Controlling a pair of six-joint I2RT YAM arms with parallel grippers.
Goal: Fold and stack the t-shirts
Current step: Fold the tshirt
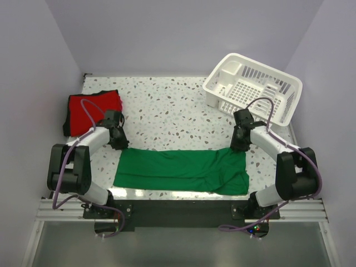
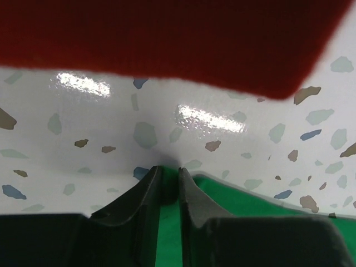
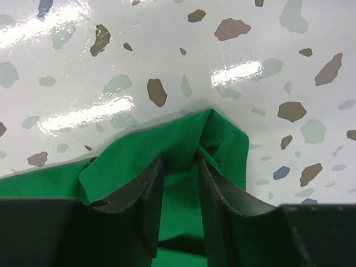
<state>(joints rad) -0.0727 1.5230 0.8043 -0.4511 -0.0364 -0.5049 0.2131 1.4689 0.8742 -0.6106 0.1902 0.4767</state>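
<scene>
The green t-shirt (image 1: 183,169) lies as a long band on the worktop (image 1: 167,111), near the front edge. At its far corners, the left fingers (image 2: 146,192) are pinched narrow on only the cloth's very edge, which may slip out on lifting. The right fingers (image 3: 146,189) are closing on a bunched fold, so the fold could skew. Far left sits the folded red t-shirt (image 1: 94,108).
</scene>
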